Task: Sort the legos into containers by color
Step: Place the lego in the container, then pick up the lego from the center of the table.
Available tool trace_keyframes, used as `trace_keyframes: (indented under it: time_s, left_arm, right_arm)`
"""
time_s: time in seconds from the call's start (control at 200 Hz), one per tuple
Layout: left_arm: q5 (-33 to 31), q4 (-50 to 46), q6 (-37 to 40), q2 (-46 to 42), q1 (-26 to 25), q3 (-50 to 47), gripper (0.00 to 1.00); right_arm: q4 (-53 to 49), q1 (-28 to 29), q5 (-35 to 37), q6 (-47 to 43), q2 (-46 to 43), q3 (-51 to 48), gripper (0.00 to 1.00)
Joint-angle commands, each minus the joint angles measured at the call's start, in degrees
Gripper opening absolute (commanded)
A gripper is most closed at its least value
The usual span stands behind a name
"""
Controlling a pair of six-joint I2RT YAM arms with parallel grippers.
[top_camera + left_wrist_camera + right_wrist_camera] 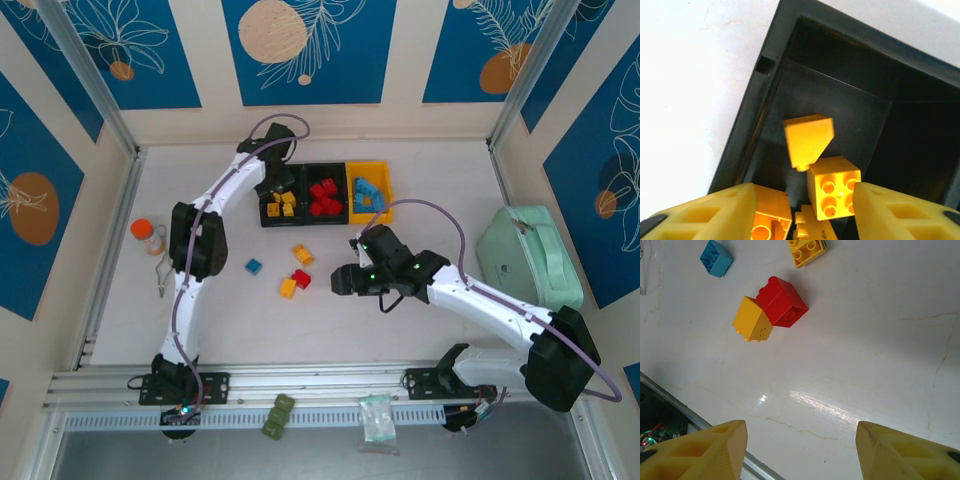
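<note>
Three joined bins stand at the back. The left black bin [282,223] holds yellow legos, the middle black bin [326,219] red ones, and the yellow bin [386,205] light blue ones. My left gripper [274,186] hangs open over the left black bin [747,120]. In its wrist view a tilted yellow lego [807,140] is free of the fingers, above a studded yellow lego [834,192]. My right gripper [802,450] is open over bare table. Ahead of it lie a red lego [782,301] touching a yellow lego [752,319], a blue lego [716,258] and another yellow lego [807,250].
An orange-capped bottle [148,236] stands at the left and a mint-green case [530,255] at the right. Olive-green blocks [277,415] and a small packet [377,418] rest on the front rail. The right gripper [342,280] sits right of the loose legos.
</note>
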Motion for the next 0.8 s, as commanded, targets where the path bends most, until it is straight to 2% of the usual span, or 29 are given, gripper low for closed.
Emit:
trace_keyframes:
  time_s: [0.0, 0.205, 0.43, 0.565, 0.795]
  left_arm:
    - [-0.8, -2.8, 0.7, -0.6, 0.5, 1.6, 0.56]
    - [1.6, -1.0, 3.6, -8.6, -0.6, -3.7, 0.60]
    - [9.3, 8.8, 6.8, -25.1, -1.2, -25.7, 0.64]
    - [14.0, 11.7, 9.7, -34.5, -1.4, -38.5, 0.64]
    - [15.9, 13.8, 10.2, -51.5, -1.4, -60.9, 0.65]
  right_arm:
    - [-0.6, -0.2, -0.6, 0.5, -0.7, 1.2, 0.59]
    - [-0.6, -0.2, -0.1, 0.1, -0.8, 1.3, 0.59]
    - [-1.0, 0.6, 0.1, -0.3, 0.4, 2.9, 0.61]
    - [-2.6, 1.7, 2.1, 1.1, 2.4, 5.3, 0.69]
    - [-5.9, 3.3, 5.1, 8.1, 11.2, 12.0, 0.81]
